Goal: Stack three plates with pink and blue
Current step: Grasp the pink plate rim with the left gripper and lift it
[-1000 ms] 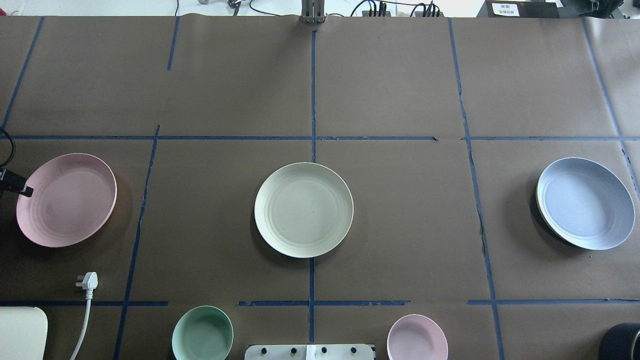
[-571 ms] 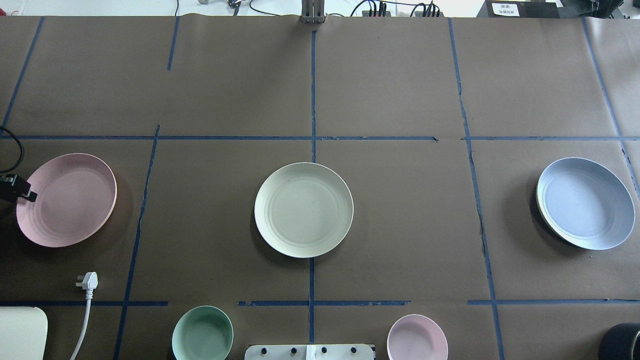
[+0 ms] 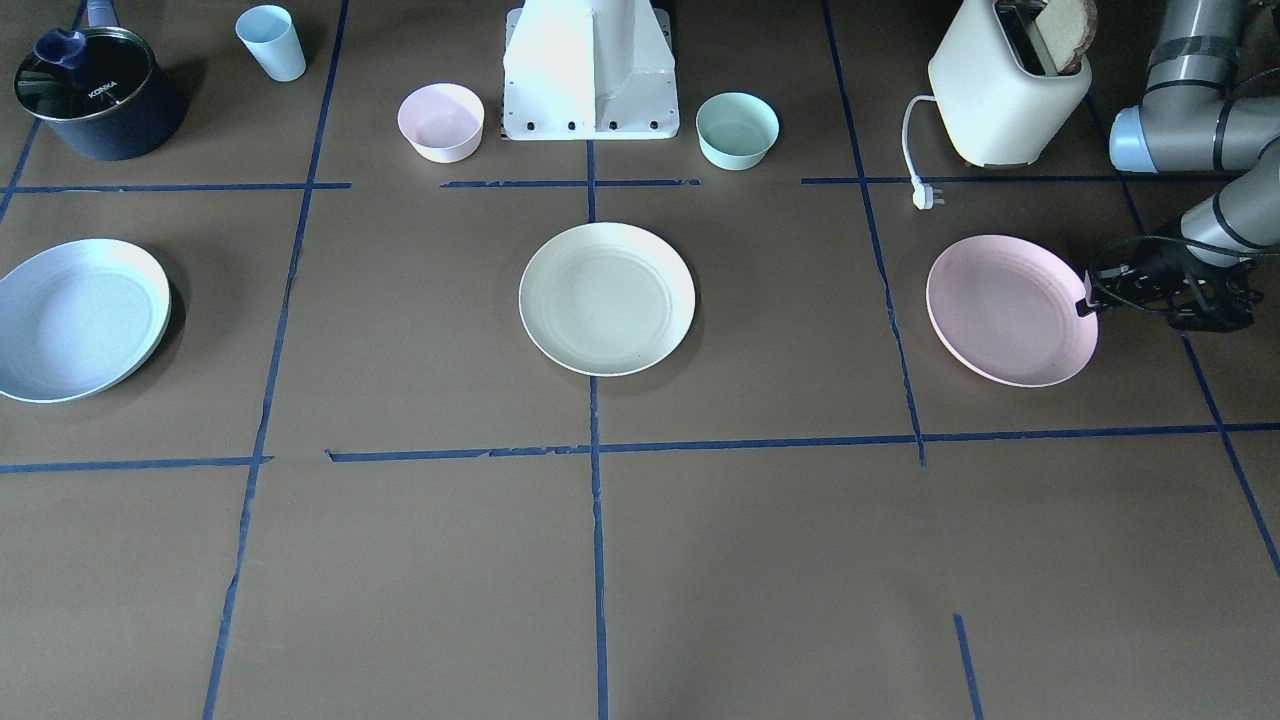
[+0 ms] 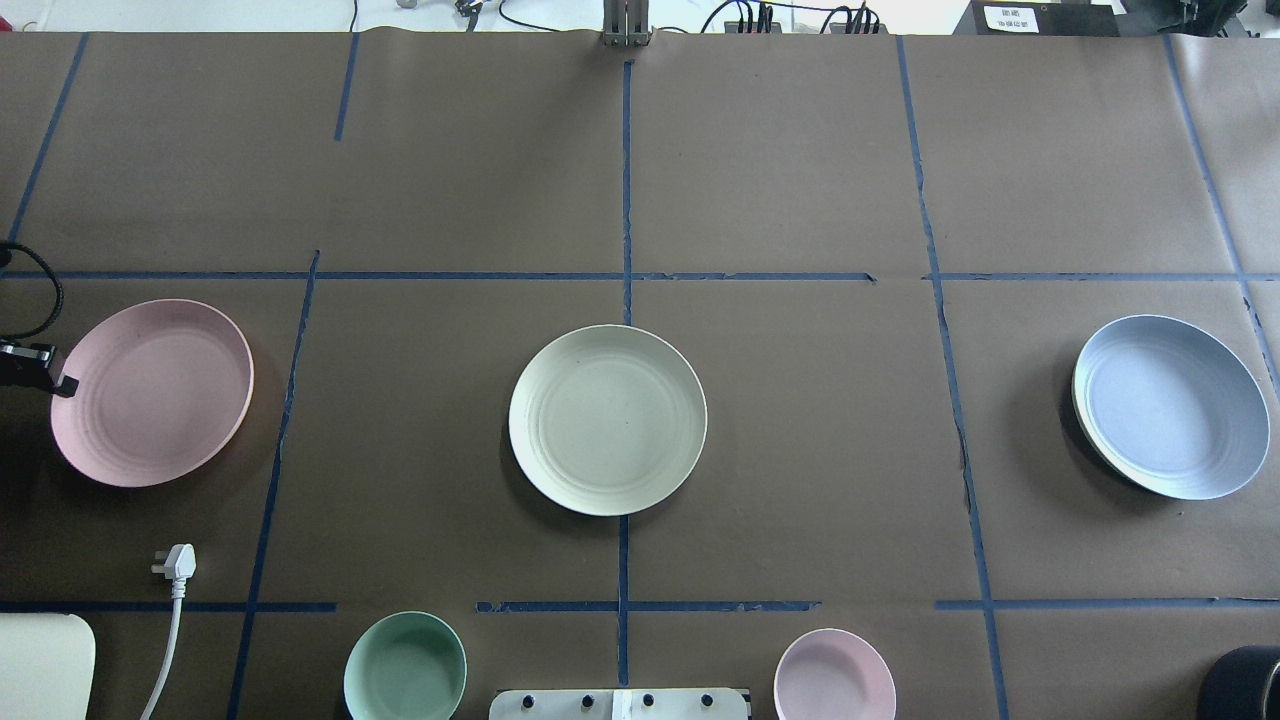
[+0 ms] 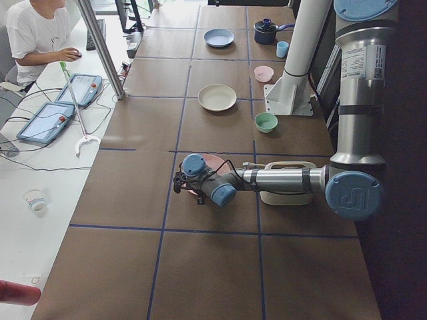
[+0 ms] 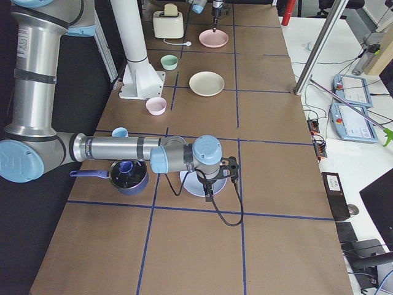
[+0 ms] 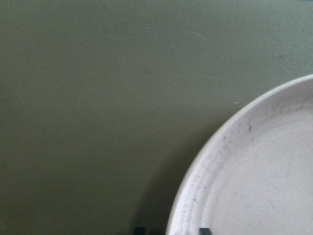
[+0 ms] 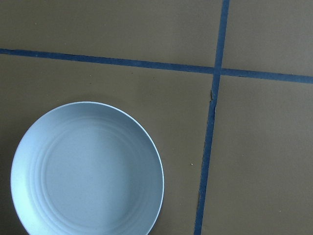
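Left claw [image 3: 1085, 305]: I read it as clamped on the rim of the pink plate [image 3: 1010, 310], on the side turned away from the cream plate [image 3: 606, 298]. The left wrist view shows a fingertip [image 7: 204, 229] on either side of that rim. Gripping the outer edge lets the plate body lead toward the cream plate. I judge the cream plate to be the stack base, since it lies between the other two.

The blue plate [image 3: 75, 318] rests on the worktop [image 3: 760, 560] on the cream plate's opposite side, well apart. The right claw [image 6: 207, 195] hangs above it, and it is wide apart.

Clearance: only tape lines cross the worktop between the pink plate and the cream plate. The mint bowl [image 3: 737, 130] and the plug [image 3: 925, 197] lie on the cream plate's robot side, so I would carry the plate straight across.
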